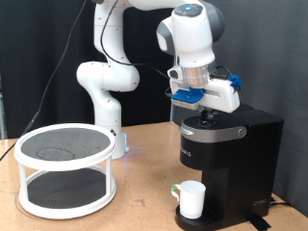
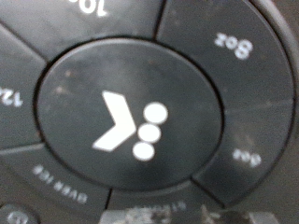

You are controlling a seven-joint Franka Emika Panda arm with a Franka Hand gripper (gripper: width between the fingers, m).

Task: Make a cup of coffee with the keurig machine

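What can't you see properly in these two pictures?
- Gripper: exterior view, its fingertips blend into the dark top of the keurig machine; open or shut is unclear. The wrist view shows only its fingertips at the bottom edge.
- Cup: its inside is hidden by its own rim.
- Buttons: wrist view, labels are blurred and cut off by the edges.

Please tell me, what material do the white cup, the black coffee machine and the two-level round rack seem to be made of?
The cup looks like glazed ceramic, white and smooth, though plastic is possible. The coffee machine seems to be black plastic; the wrist view shows matte buttons with printed white marks. The rack has a white frame, probably painted metal or plastic, with dark mesh-like shelves.
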